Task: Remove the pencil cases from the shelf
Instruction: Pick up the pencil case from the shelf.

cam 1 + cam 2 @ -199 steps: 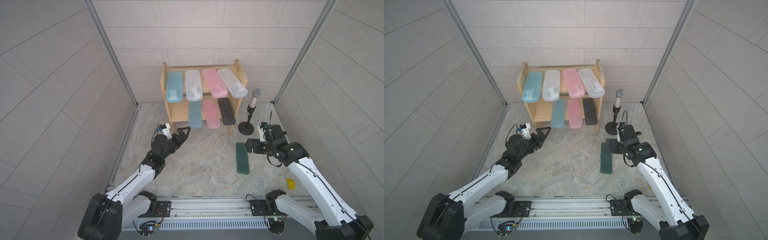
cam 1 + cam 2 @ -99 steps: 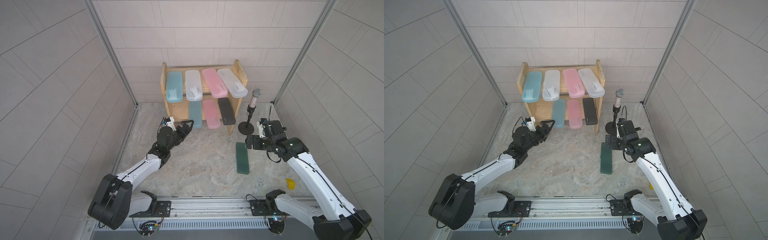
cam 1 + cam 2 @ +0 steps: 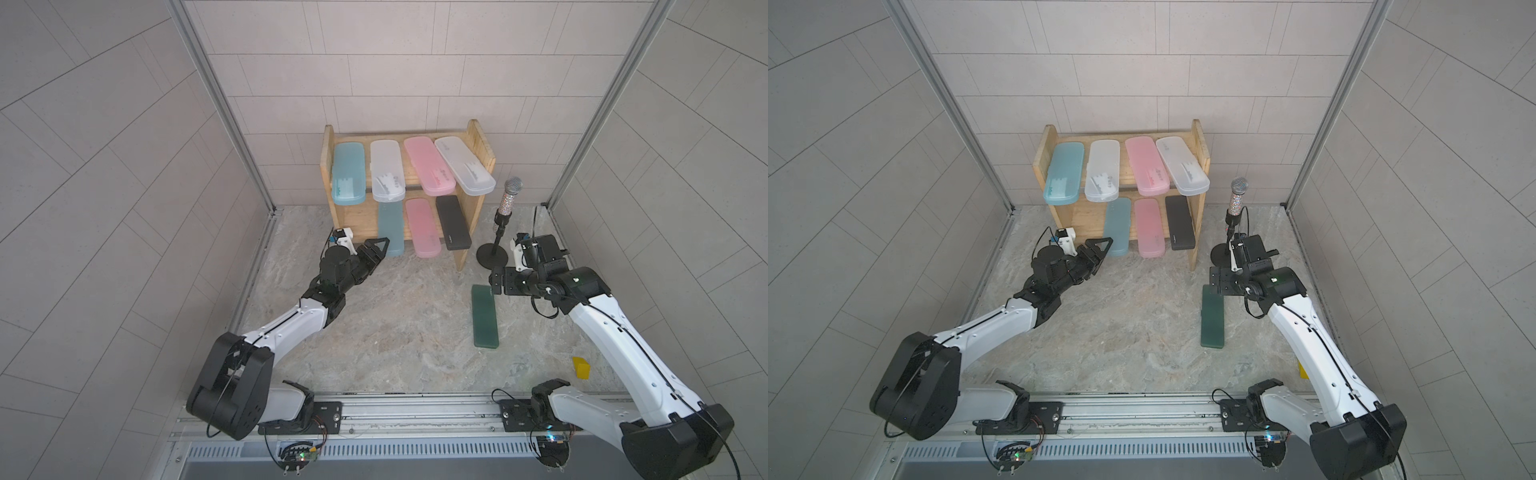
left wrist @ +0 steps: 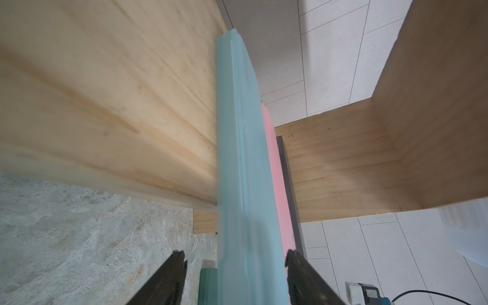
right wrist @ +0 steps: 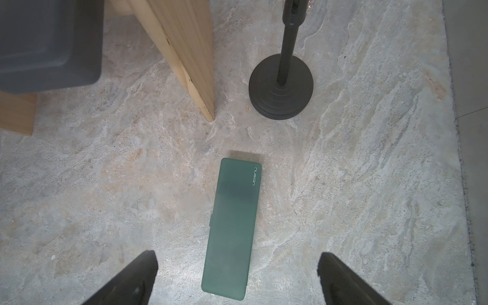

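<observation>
Frosted blue plastic runs down the middle of the left wrist view: the light blue pencil case (image 4: 243, 158) lies on the lower tier of the shelf (image 3: 476, 141). Its long axis runs front to back and its near end overhangs the board toward the robot, which, I judge, is why the left gripper (image 3: 380, 246) meets it end-on. Its fingers (image 4: 177, 264) stand half-wide astride that end with a gap showing on one side, so nothing is clamped yet. A pink case (image 3: 422, 227) lies parallel just beside it, leaving little room. The dark green case (image 5: 232, 227) lies flat on the floor, off the shelf, pointing much the same way. The right gripper (image 3: 494, 282) hangs over it, spread wide and holding nothing.
</observation>
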